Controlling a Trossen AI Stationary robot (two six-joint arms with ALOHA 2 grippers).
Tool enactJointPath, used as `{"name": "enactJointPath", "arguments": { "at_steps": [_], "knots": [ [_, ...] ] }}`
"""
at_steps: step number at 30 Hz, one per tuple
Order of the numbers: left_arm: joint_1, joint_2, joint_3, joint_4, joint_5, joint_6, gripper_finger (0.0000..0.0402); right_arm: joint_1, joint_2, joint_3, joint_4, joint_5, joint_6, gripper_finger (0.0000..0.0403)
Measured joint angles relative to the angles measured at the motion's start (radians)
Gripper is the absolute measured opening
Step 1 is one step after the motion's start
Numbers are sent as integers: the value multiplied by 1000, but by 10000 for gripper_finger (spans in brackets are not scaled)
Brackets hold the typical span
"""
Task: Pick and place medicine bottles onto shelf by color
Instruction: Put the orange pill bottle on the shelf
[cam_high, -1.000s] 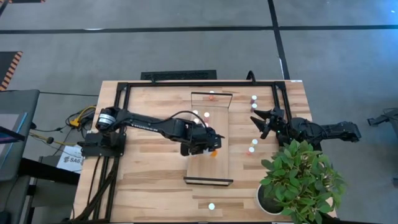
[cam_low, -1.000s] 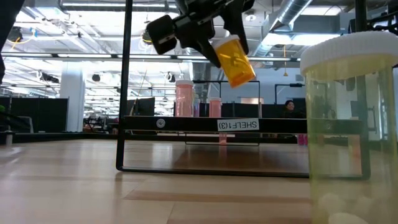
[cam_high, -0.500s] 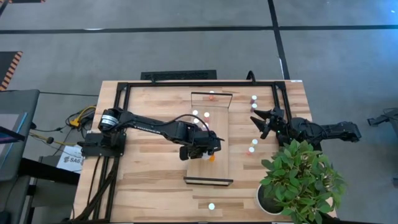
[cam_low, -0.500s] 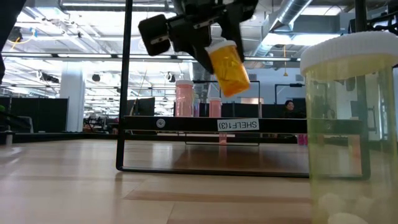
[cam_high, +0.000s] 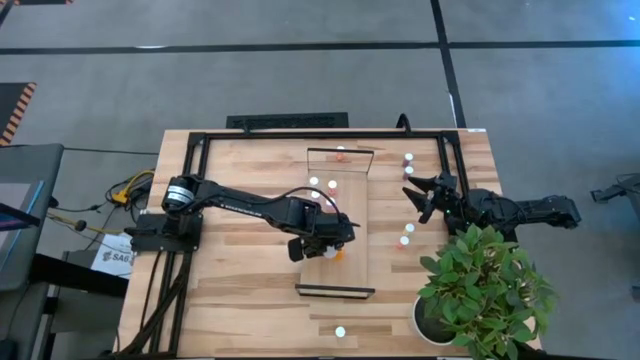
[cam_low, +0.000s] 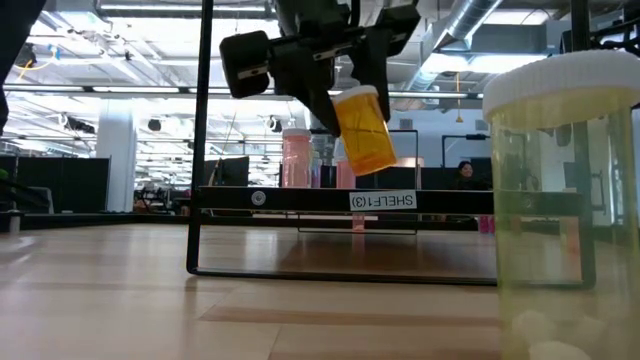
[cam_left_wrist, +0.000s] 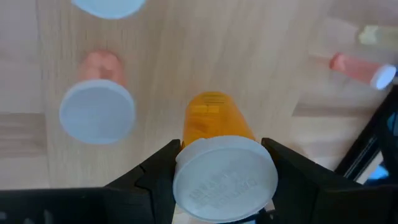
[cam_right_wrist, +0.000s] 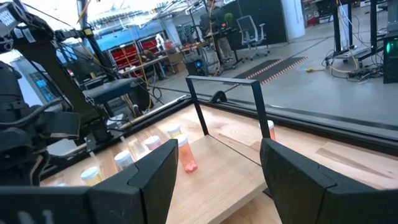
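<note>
Orange plastic is what the left gripper (cam_left_wrist: 224, 180) is pinching: its two dark fingers are pressing on the white cap of an orange medicine bottle (cam_low: 362, 130), one on each side. The grip is on the cap so that the body is hanging free below, probably to let the base meet the board first. In the low view the bottle is tilting a little and is hanging in the air, clearly above the shelf (cam_high: 352, 272).

From above, the left gripper is hovering over the near part of the shelf, around the middle of the table (cam_high: 240, 280). In the left wrist view, a pink bottle (cam_left_wrist: 97, 106) is standing upright on the board just beside the held one, and another pink bottle (cam_left_wrist: 360, 68) is standing upright further off. It seems that pink ones are being grouped there, so the orange one will likely need its own place, apart from them.

Further away, on the right side of the table, the right gripper (cam_high: 425, 196) is waiting with its fingers spread wide and holding nothing. Several white-capped bottles (cam_high: 407, 232) are standing near it on the table, not yet sorted. A potted plant (cam_high: 485, 285) is standing at the table's near right corner.
</note>
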Motion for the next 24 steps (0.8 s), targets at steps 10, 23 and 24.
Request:
{"name": "enactJointPath", "arguments": {
  "at_steps": [10,23,24],
  "knots": [
    [1,0,0,-25,-7,-87,183,0,0,0,0,0,0,251],
    [7,27,0,-18,15,-151,183,0,0,0,0,0,0,251],
    [7,30,1,-3,19,-151,183,0,0,0,1,0,0,251]
  ]
}}
